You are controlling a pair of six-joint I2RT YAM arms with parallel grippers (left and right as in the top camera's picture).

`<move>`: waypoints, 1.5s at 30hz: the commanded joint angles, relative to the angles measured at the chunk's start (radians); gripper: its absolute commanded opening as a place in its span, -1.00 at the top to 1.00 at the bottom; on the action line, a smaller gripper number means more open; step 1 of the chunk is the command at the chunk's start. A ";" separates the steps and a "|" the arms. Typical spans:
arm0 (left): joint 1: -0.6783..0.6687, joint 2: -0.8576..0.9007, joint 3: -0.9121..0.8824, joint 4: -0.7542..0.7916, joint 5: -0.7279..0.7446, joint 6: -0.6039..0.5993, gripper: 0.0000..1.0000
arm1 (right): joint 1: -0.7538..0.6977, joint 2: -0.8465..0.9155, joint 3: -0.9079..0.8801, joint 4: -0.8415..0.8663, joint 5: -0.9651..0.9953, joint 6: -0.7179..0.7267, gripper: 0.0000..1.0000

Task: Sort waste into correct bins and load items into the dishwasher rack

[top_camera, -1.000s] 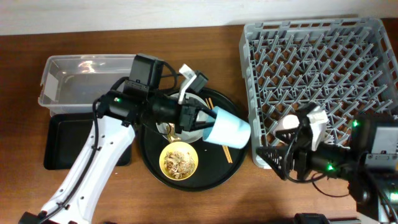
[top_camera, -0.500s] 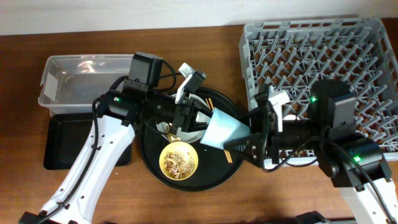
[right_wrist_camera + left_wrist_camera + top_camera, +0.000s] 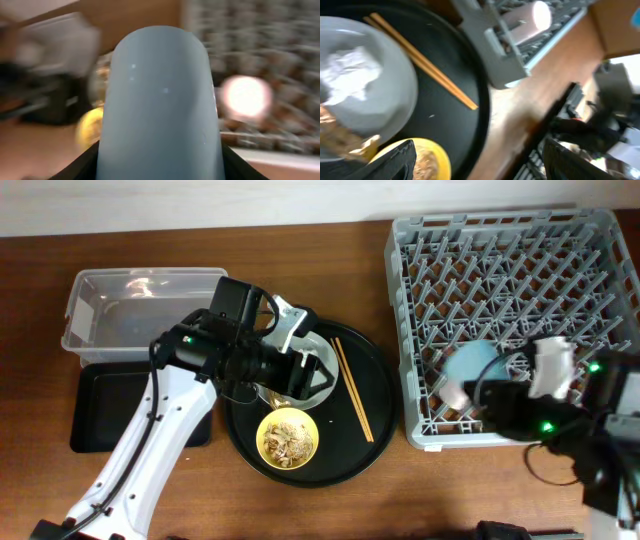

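the right wrist view is badly smeared. the light blue cup (image 3: 160, 90) fills it, and behind it i make out only a pale glow at 3 o'clock, likely the pink cup (image 3: 245, 97), and a yellow smudge at 8 o'clock, the yellow bowl (image 3: 90, 131). the cup hides the tips of the right claw (image 3: 160, 167). its black fingers (image 3: 82, 167) show only at the bottom corners, pressed to the cup's sides, so that claw is clamped on the cup. overhead, the cup is held in the air above the pegs near the 7 o'clock corner of the dishwasher rack (image 3: 520, 270).

the left arm (image 3: 160, 430) covers much of the plate (image 3: 380, 100), which the left wrist view cuts off. crumpled tissue (image 3: 342, 75) lies on the plate. the left claw (image 3: 477, 150) gapes wide, holding nothing, above the round black tray (image 3: 375, 430). the chopsticks (image 3: 422, 62) lie on that tray just beside the plate, at its 3 o'clock. the bowl holds beige scraps (image 3: 287, 436).

the clear box (image 3: 130, 315) stands at 10 o'clock on the tabletop (image 3: 300, 240), with the shallow black tray (image 3: 95, 405) just beside it toward 6 o'clock.
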 commanded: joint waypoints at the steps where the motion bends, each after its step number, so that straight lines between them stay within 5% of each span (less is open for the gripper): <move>1: 0.000 -0.005 0.003 -0.006 -0.101 -0.012 -0.61 | -0.111 0.120 0.019 -0.005 0.290 0.099 -0.05; 5: 0.000 -0.005 0.003 -0.014 -0.101 -0.013 -0.62 | -0.117 0.493 0.019 0.014 0.354 0.168 -0.07; 8: 0.000 -0.005 0.003 -0.014 -0.101 -0.012 -0.64 | -0.117 0.615 0.019 0.100 0.291 0.169 -0.48; 11: -0.003 -0.005 0.003 -0.026 -0.102 -0.011 -0.65 | -0.117 0.581 0.061 0.097 0.249 0.162 -0.88; 13: -0.011 -0.005 0.002 -0.039 -0.108 -0.008 -0.64 | -0.117 0.482 0.124 0.045 0.171 0.162 -0.89; 17: -0.138 -0.003 -0.026 -0.070 -0.354 -0.029 -0.61 | -0.117 0.225 0.152 -0.033 0.142 0.162 -0.86; 19: -0.243 0.000 -0.158 -0.006 -0.541 -0.111 -0.43 | -0.117 0.107 0.152 -0.083 0.142 0.163 -0.98; 24: -0.349 0.080 -0.420 0.265 -0.550 -0.222 0.10 | -0.117 0.073 0.152 -0.142 0.138 0.163 -0.97; 26: -0.388 0.140 -0.433 0.310 -0.550 -0.222 0.54 | -0.117 0.096 0.151 -0.143 0.137 0.163 -0.97; 27: -0.416 0.190 -0.433 0.318 -0.551 -0.222 0.92 | -0.117 0.115 0.151 -0.143 0.120 0.163 -0.97; 30: -0.422 0.193 -0.393 0.286 -0.557 -0.228 0.99 | -0.117 0.128 0.151 -0.142 0.121 0.162 -0.97; 34: -0.339 0.048 -0.213 0.023 -0.560 -0.233 0.99 | -0.117 0.128 0.151 -0.142 0.124 0.162 -0.97; 37: 0.120 -0.153 -0.185 -0.024 -0.193 -0.080 1.00 | -0.117 0.128 0.151 -0.138 0.124 0.162 -0.97; 40: 0.619 -0.059 -0.193 -0.024 0.221 0.145 1.00 | -0.117 0.128 0.151 -0.138 0.124 0.163 -0.97; 45: 0.928 0.316 -0.193 -0.021 0.891 0.345 1.00 | -0.117 0.128 0.151 -0.138 0.124 0.163 -0.97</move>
